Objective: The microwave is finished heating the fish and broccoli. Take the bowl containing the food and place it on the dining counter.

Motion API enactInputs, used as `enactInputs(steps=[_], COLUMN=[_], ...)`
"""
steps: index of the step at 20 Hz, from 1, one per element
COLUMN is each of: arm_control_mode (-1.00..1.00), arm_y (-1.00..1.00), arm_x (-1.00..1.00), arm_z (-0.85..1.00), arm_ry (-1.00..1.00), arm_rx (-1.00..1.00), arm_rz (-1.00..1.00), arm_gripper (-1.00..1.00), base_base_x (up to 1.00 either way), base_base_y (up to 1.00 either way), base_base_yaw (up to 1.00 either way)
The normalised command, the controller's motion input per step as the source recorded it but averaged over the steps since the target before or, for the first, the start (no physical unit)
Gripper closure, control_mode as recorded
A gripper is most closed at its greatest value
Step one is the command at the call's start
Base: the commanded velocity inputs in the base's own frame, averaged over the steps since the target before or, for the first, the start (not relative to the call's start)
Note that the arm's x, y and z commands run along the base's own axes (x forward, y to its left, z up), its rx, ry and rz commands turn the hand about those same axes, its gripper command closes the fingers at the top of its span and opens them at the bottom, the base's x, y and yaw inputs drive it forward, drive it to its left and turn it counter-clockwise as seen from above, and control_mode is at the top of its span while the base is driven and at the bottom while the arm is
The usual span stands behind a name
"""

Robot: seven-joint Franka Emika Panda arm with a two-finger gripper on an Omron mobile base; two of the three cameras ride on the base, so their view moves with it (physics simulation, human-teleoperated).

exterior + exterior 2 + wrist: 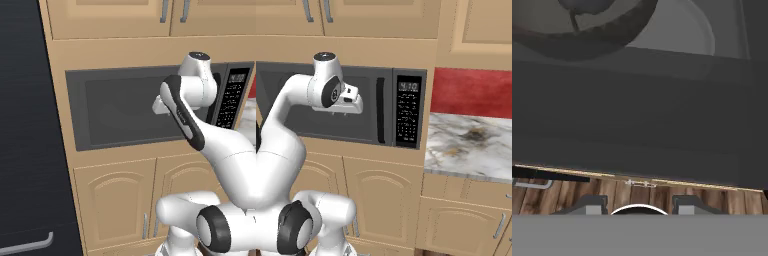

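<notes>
The microwave (120,112) is built into the tan cabinetry, and its tinted door is closed. Its black handle (380,111) and keypad (407,111) are on the right side. My gripper (348,111) hovers just in front of the door window, left of the handle, open and holding nothing; its fingertips (594,204) stand apart. Through the tinted glass in the hand view, the dark bowl (597,30) rests on a pale round turntable (684,32). A dim grey shape lies in the bowl; fish and broccoli cannot be told apart. The dining counter is out of view.
A marble countertop (471,142) with a red backsplash (471,92) lies right of the microwave. Cabinet doors (117,200) stand below and above it. A tall black appliance front (25,125) rises on the left. Wood floor (637,192) shows below the door.
</notes>
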Motion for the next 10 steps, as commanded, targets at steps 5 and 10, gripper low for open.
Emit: enactInputs(steps=[5, 10], arm_control_mode=[-1.00, -1.00], arm_y=[-0.02, -0.01], arm_x=[-0.20, -0.15], arm_z=[-0.14, -0.06], arm_ry=[-0.03, -0.04], arm_rx=[-0.05, -0.08], arm_rz=[0.00, 0.00], arm_gripper=[-1.00, -1.00], base_base_x=[0.00, 0.00], base_base_y=[0.00, 0.00], base_base_yaw=[0.00, 0.00])
